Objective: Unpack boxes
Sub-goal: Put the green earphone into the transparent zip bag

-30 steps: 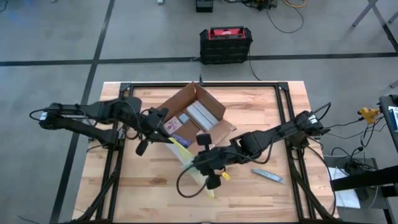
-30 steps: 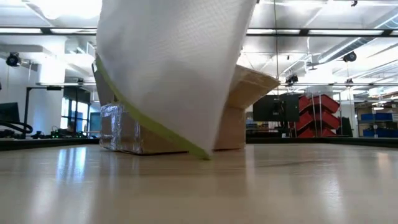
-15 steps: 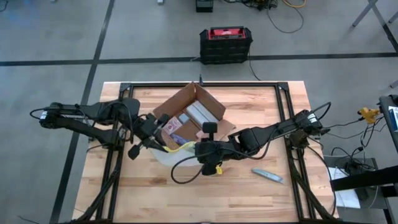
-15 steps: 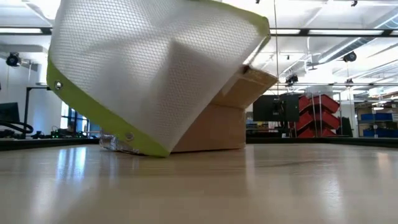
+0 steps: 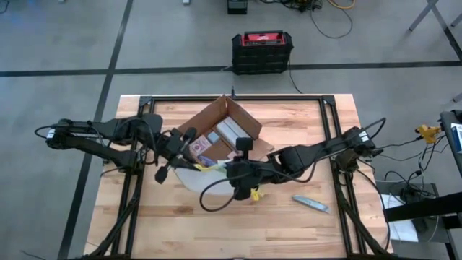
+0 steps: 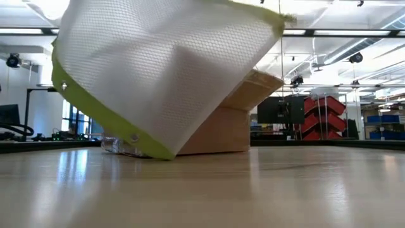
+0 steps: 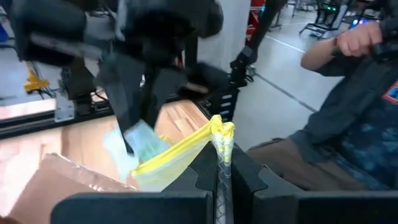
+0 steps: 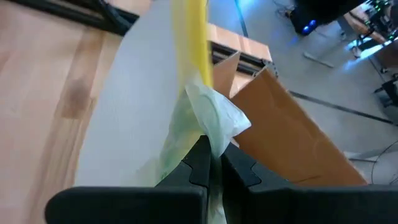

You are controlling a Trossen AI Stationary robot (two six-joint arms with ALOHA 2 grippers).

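Note:
The brown cardboard box [image 5: 225,135] stands open on the table's middle, with small packages inside; the low view shows it [image 6: 228,130] behind the pouch. In front of it a clear mesh pouch [image 6: 158,76] with a yellow-green edge [image 5: 209,167] hangs between my two grippers. My left gripper [image 5: 192,164] is shut on one end of that edge and my right gripper [image 5: 229,170] is shut on the other end. The pouch's lower corner [image 6: 155,152] hangs close to the tabletop; whether it touches I cannot tell. My left gripper pinches the pouch's yellow edge [image 7: 222,138] at one end between its two fingers, coming nearly level from the table's left. The edge runs from the fingers toward the other gripper. My right gripper pinches a bunched corner of the pouch [image 8: 211,121] beside the yellow edge [image 8: 190,43], slanting down from the table's right. The mesh hangs below both grippers.
A utility knife [image 5: 310,204] lies on the table near my right arm. A black-and-red case [image 5: 262,50] stands on the floor beyond the far edge. A seated person [image 7: 354,124] shows past the table in the left wrist view.
My right gripper has swung from nearer the table's near edge toward the box and turned. The pouch, which hung steeply with one corner low at the table, has turned about, and its yellow edge now runs roughly level between both grippers.

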